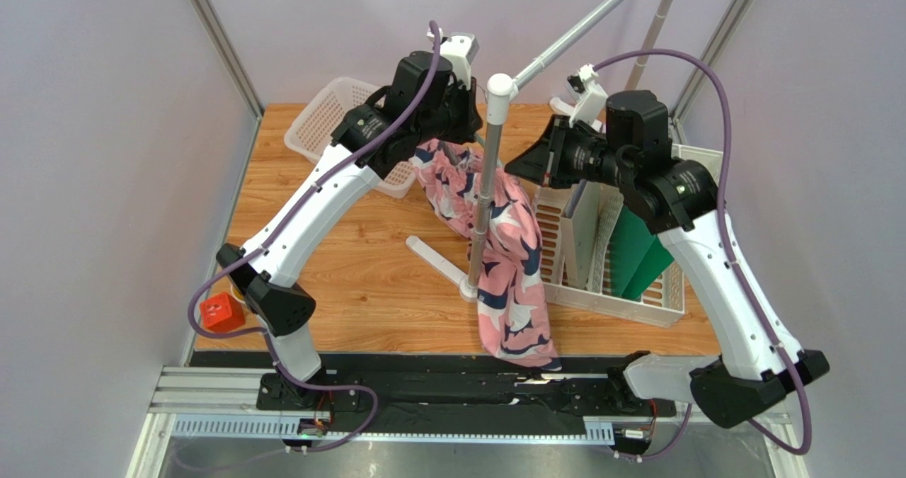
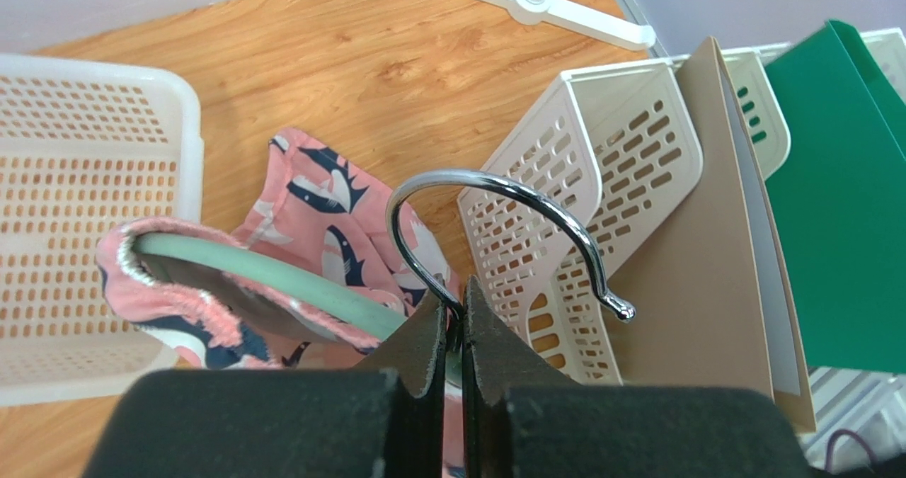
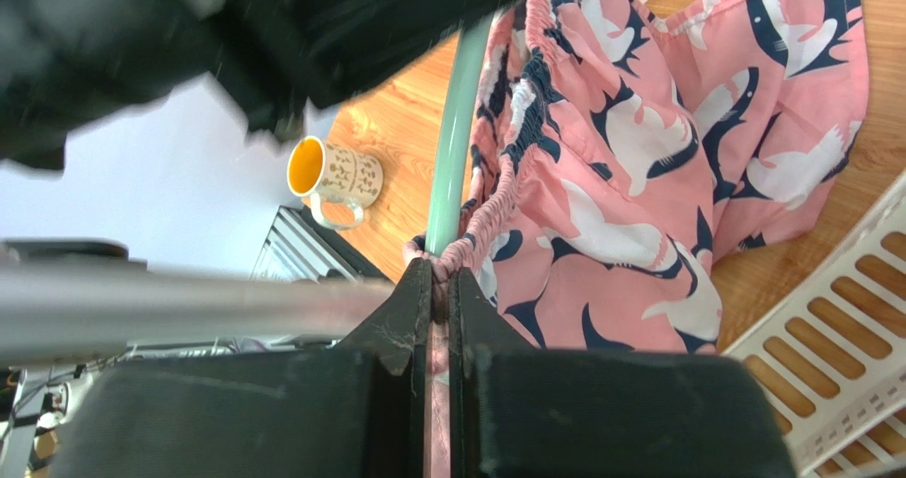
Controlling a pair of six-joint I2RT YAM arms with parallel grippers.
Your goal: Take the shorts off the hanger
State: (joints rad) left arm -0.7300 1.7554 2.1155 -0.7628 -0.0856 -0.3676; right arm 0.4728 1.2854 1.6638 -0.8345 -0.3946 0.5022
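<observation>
Top external view: lilac walls (image 1: 96, 181) enclose the wooden table (image 1: 351, 276), with open wood near left. Shorts (image 1: 510, 255) hang mid-table against the rack pole (image 1: 487, 197). Left gripper (image 2: 459, 310) clamps the hanger (image 2: 287, 276) under its hook; right gripper (image 3: 439, 287) pinches their waistband.

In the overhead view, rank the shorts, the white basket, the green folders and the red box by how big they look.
1. shorts.
2. white basket; the left arm hides part of the basket.
3. green folders.
4. red box.
</observation>
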